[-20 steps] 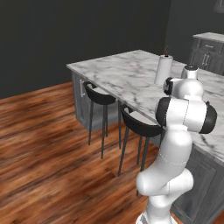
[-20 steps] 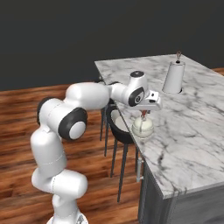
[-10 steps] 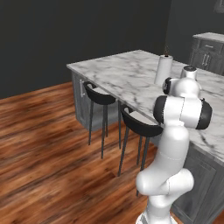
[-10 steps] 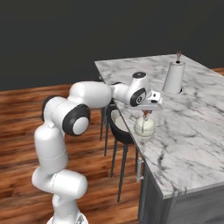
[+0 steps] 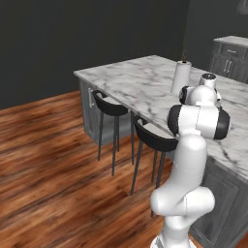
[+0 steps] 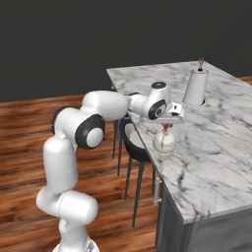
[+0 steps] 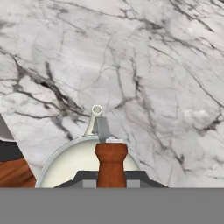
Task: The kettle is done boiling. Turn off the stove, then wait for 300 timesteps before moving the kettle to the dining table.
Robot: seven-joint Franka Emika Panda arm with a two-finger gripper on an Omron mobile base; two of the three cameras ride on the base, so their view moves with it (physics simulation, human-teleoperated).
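Lowering since a moment ago, the claw (image 6: 166, 129) stays clenched on the kettle's (image 6: 164, 142) wooden handle, the kettle now at the dining table's (image 6: 216, 147) near-left edge, apparently almost placed.

text: none legible | labels: none | brands: none | numbers: none | signs: none

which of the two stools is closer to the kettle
The nearer black stool, right below the table edge where the kettle sits; the other stool stands further along.
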